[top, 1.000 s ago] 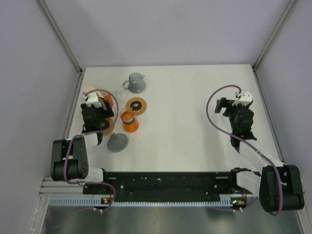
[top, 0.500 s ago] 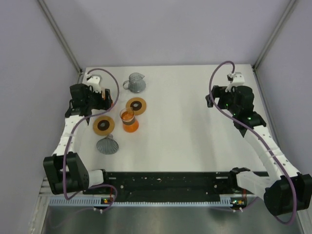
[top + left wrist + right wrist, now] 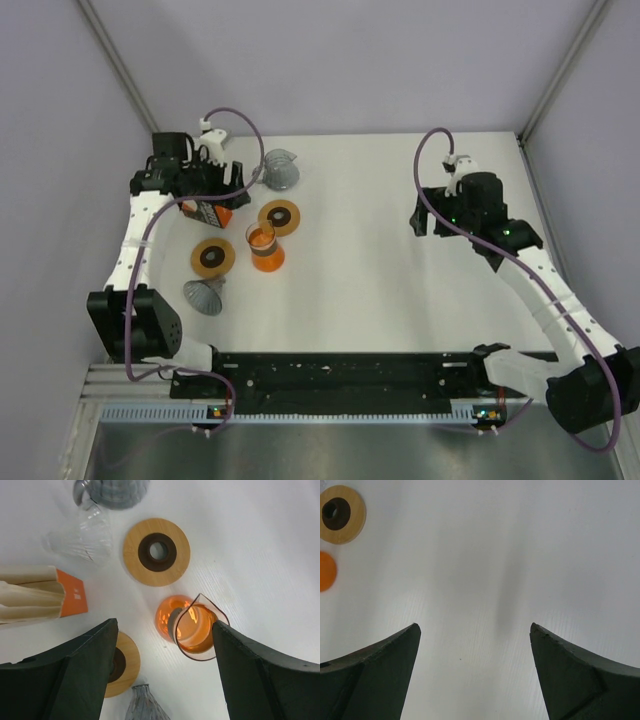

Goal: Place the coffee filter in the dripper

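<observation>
The beige paper coffee filters stand packed in an orange box at the left of the table. An orange glass dripper stands upright near the middle left; in the left wrist view it lies right under the gripper. A clear glass dripper lies beside the box. A grey dripper with a handle stands at the back. A grey ribbed dripper lies on its side at the front left. My left gripper is open and empty, raised above the box and the drippers. My right gripper is open and empty over bare table.
Two round wooden discs with dark centres lie flat, one beside the orange dripper and one in front of the box. The first disc also shows in the right wrist view. Grey walls close off the table at the left, back and right.
Both arms have risen and stretched out. My left gripper moved back and right, above the box. My right gripper moved left. The grey ribbed dripper shifted left.
</observation>
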